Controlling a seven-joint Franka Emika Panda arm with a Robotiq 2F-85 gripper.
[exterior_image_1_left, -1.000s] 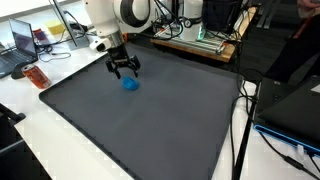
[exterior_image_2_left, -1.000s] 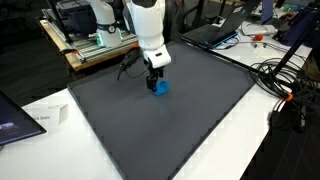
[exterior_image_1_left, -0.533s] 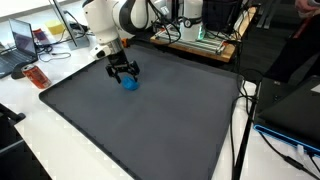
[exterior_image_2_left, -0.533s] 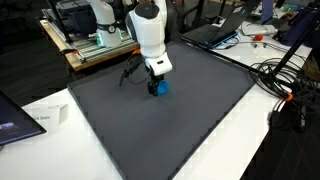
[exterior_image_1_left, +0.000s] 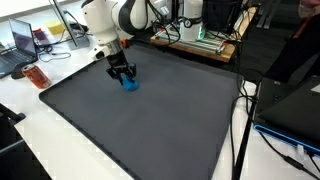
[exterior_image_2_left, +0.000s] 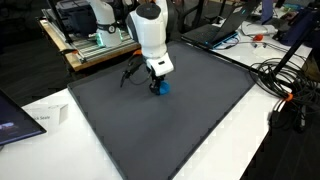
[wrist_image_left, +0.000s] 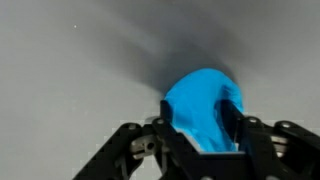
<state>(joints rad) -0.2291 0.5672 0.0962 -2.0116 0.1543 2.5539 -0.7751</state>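
Resting on the dark mat (exterior_image_1_left: 160, 125) near its middle, the blue object (wrist_image_left: 203, 103) sat right under the arm, and in both exterior views it showed as a small bright lump (exterior_image_1_left: 129, 85) (exterior_image_2_left: 163, 87) at the tip of the gripper (exterior_image_1_left: 124, 77). In the wrist view the gripper (wrist_image_left: 200, 122) had come down around it, one finger on each side and the object between them.

We judged that gripping the object was the work in hand. To do it well, we thought the jaws should close slowly and evenly, with the object kept centred so that neither finger pushed it sideways across the mat. The fingertips should also stay just clear of the mat, since its surface might drag on them.

We could not tell whether the fingers were already pressing on the object or only standing close beside it, because the wrist view was soft and the right finger covered part of it. Its shape and material were hard to make out as well, and its underside was hidden. Around the mat lay the white desk (exterior_image_1_left: 45, 135), with a laptop (exterior_image_1_left: 20, 45) and a small reddish item (exterior_image_1_left: 37, 76) near one edge and cables (exterior_image_2_left: 285, 85) near another. The reddish item was a drink can.
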